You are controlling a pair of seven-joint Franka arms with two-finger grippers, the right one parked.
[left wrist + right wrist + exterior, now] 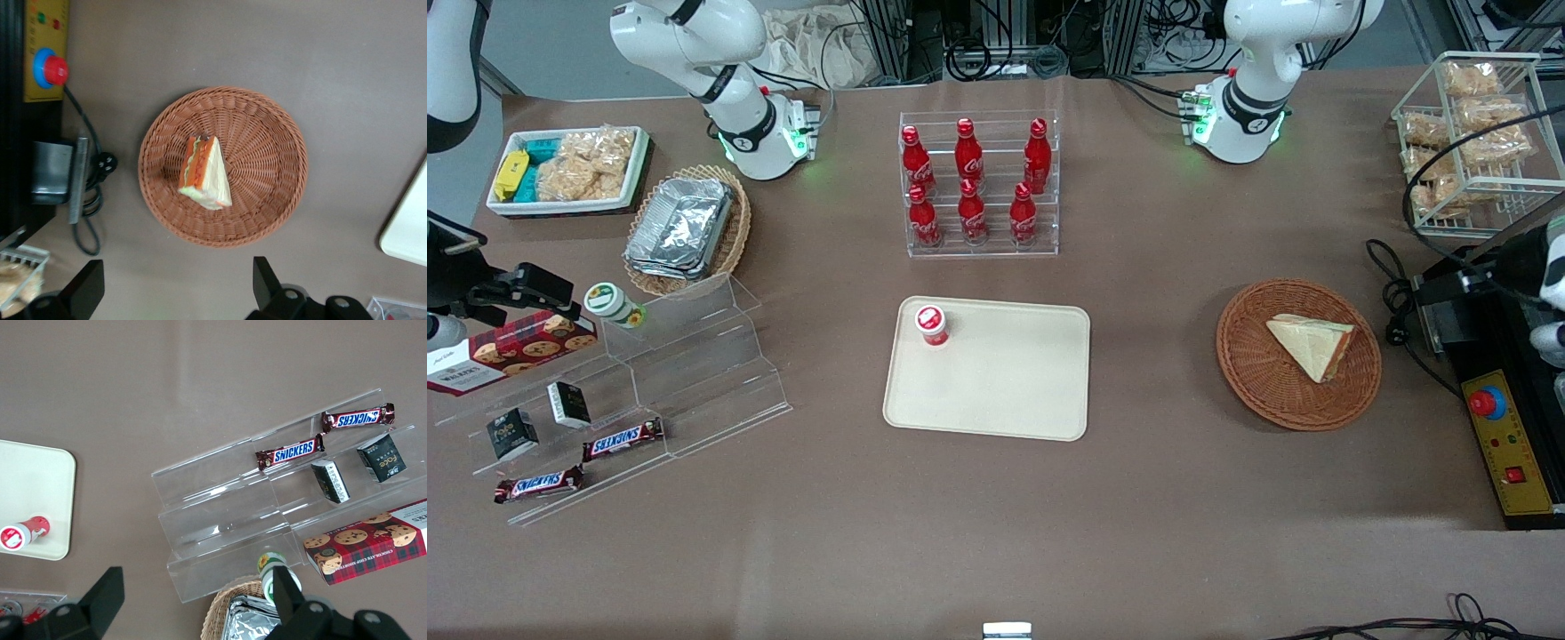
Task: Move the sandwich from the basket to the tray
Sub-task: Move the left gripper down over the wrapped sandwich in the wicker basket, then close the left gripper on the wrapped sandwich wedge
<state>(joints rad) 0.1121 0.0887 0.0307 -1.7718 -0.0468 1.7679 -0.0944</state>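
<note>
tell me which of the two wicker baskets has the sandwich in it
The round reddish-brown basket toward the working arm's end holds the sandwich; the tan oval basket holds foil containers. The open gripper hovers above.

Evenly lit from overhead, bright, soft short shadows; glare on the clear acrylic steps (685, 356) and foil containers (680, 227); sharp throughout; gripper (177, 293) dark, slightly soft

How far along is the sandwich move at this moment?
Nothing is done: the sandwich lies in the basket. The gripper hangs open above the basket, holding nothing. Grasping, carrying and placing on the tray, which holds only a small red-capped bottle, remain.
</note>
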